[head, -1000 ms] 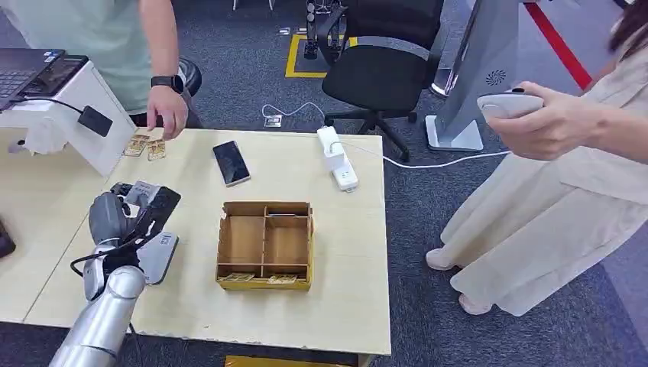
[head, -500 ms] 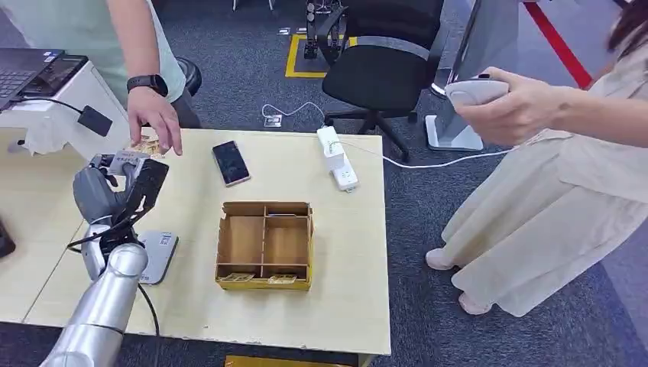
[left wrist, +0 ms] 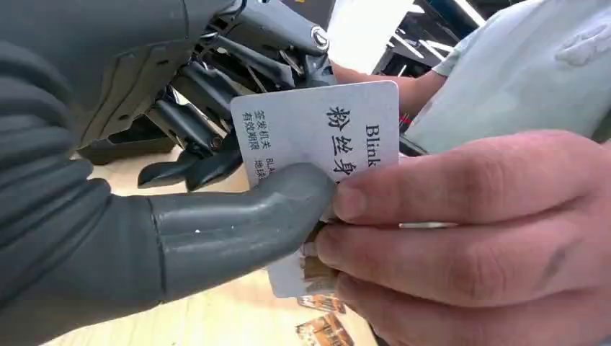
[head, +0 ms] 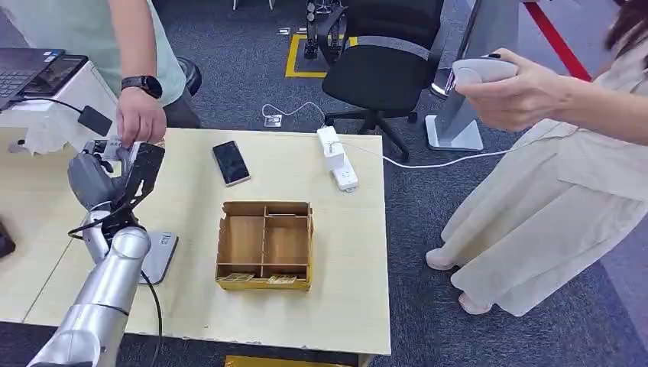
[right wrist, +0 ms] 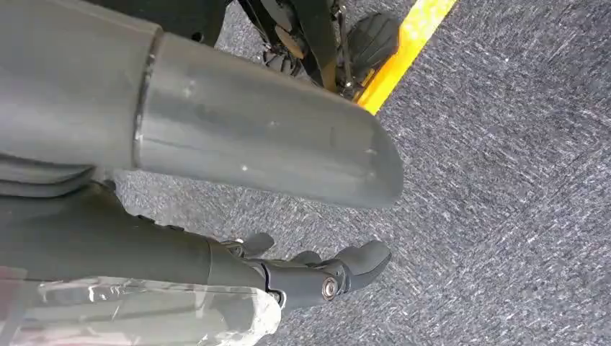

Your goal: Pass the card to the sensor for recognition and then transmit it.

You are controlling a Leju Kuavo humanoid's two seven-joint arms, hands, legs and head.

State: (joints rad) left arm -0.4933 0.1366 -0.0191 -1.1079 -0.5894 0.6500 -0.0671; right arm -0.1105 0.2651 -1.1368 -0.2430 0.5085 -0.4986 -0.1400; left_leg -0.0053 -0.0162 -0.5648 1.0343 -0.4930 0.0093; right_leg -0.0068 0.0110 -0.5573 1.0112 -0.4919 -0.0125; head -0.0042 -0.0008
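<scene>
Handing over the card (left wrist: 317,137).
Pinched in left hand (head: 115,172), person's hand (left wrist: 475,238) gripping too; release pending, judging scan done.

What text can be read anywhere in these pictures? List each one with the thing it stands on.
"粉丝身": large characters on the white card, the rest hidden by a person's hand.
"Blink": same card, cut off by that hand.
"有效期限": small print on the card; the lines beside it are too small to read.
Label on the grey sensor pad: too small to read.

White card (left wrist: 317,137) — black print — grey thumb (left wrist: 238,223)
</scene>
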